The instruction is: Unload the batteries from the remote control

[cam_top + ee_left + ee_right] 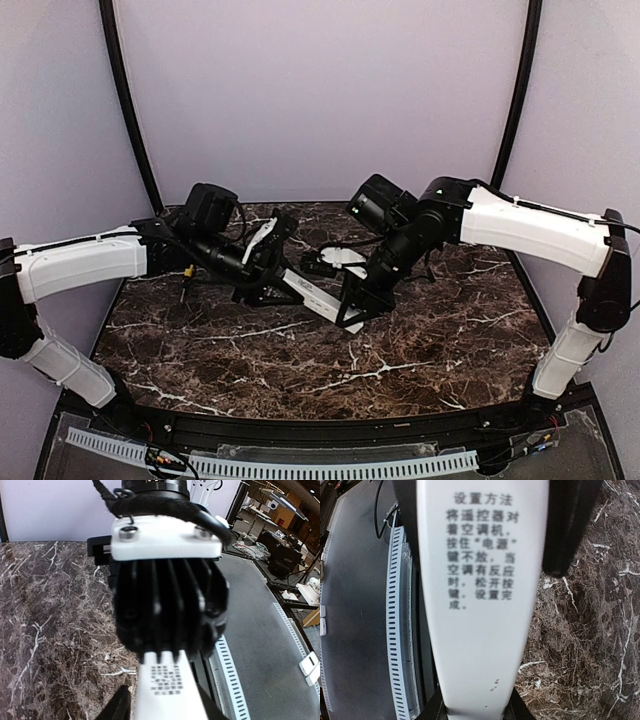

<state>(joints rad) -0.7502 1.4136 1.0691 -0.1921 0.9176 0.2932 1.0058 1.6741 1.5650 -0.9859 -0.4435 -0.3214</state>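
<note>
The remote control (312, 293), a slim white bar, is held above the middle of the table between both arms. My left gripper (272, 282) is shut on its left end and my right gripper (352, 306) on its right end. In the left wrist view the remote (167, 680) shows its small dark label, with my left gripper (167, 707) around it and the right arm's black wrist body (170, 605) just beyond. In the right wrist view the remote (480, 610) shows printed text, gripped at the bottom by my right gripper (476, 714). The batteries are hidden.
A thin flat white bracket sits on the left arm's wrist. Another white bracket sits on the right arm's wrist. A small yellow item (187, 272) sits by the left arm. The table's near edge has a slotted white rail (300, 466).
</note>
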